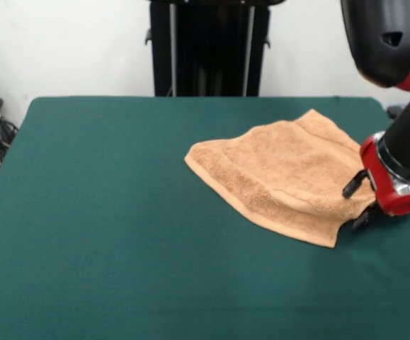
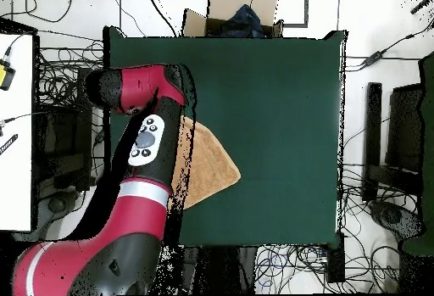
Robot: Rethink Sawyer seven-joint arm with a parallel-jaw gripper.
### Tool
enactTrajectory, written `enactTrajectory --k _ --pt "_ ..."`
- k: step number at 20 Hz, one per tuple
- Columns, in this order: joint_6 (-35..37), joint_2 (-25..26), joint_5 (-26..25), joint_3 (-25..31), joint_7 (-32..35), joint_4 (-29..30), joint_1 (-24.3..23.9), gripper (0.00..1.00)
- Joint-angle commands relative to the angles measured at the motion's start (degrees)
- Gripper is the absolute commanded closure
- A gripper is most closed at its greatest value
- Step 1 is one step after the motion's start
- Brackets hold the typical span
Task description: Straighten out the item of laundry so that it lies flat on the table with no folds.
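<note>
The towel lies on the right half of the green table in the front view, partly folded, a doubled layer along its left side. It forms a rough wedge, its long axis running diagonally from the far corner near the table's back edge down to the near corner by the gripper. The gripper's black tips sit at the towel's right edge, low to the cloth; they are apart, not pinched on fabric. From overhead the red arm covers much of the towel, whose exposed corner points toward the table's middle.
</note>
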Motion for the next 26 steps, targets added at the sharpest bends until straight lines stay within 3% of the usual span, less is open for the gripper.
enactTrajectory --k 1,15,26 --pt "3.3 2.5 -3.0 4.0 -6.4 0.1 -3.8 0.0" --pt "-1.7 3.6 -4.7 8.2 -15.2 3.3 -7.8 0.0" --pt "-10.1 1.4 -1.6 17.9 -22.4 12.8 -13.1 0.0"
